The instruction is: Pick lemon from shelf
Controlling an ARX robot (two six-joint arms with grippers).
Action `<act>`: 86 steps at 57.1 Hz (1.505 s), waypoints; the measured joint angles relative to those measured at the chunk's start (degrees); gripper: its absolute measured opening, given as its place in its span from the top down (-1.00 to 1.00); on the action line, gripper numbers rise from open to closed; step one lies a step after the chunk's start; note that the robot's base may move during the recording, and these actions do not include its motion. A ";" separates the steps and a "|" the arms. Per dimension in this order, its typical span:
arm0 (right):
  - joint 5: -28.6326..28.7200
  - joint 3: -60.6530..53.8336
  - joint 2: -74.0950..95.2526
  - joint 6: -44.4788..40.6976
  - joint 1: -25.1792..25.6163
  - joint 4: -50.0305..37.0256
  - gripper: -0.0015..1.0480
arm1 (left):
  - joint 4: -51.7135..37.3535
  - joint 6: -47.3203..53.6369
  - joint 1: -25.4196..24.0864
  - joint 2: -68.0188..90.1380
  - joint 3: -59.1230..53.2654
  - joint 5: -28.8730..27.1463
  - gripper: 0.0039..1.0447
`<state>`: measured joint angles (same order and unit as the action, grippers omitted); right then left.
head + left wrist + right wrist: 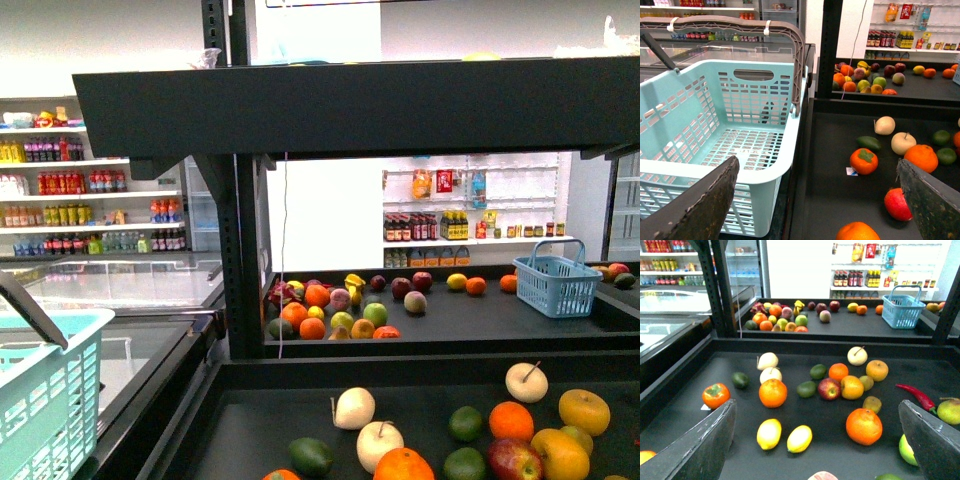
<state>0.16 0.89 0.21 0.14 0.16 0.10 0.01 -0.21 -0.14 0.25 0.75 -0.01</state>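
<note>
Lemon [769, 434], bright yellow and oval, lies on the black lower deck of the shelf [832, 452], close to its near edge. A second lemon [799, 438] of the same kind lies just beside it, the two close but apparently not touching. An orange [773, 392] sits just behind them, and a larger orange [864, 426] lies well off to one side. Other fruit is scattered farther back on the deck.

The right gripper [817, 405] hovers above this deck with its two dark fingers spread wide and nothing between them. Both lemons show in the gap below it, nearer to one finger than the other. The left gripper [817, 162] is likewise spread apart and empty, and hangs over the edge of a pale blue basket [740, 130] that stands beside the shelf.

Judging from this, the task is at its start: the reach has yet to be made and no fruit is held. The next move seems to belong to the right arm. It would need to centre over one lemon, come down with the fingers on either side of its narrow width, and close without nudging the neighbouring lemon or the orange behind.
</note>
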 joint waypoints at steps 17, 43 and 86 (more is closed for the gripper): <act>0.02 0.00 0.00 0.00 -0.02 0.00 -0.86 | 0.37 -0.85 -0.07 0.17 0.09 0.44 -0.85; 0.00 0.00 0.00 0.00 0.00 0.00 -0.86 | -20.46 -44.46 -22.40 51.12 25.66 30.47 -0.85; 0.02 0.00 0.00 0.00 -0.02 0.00 -0.86 | -32.61 -71.38 -22.84 91.52 52.11 27.54 -0.85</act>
<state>0.19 0.89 0.21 0.14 0.14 0.10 -32.60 -71.59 -22.98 91.77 52.86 27.53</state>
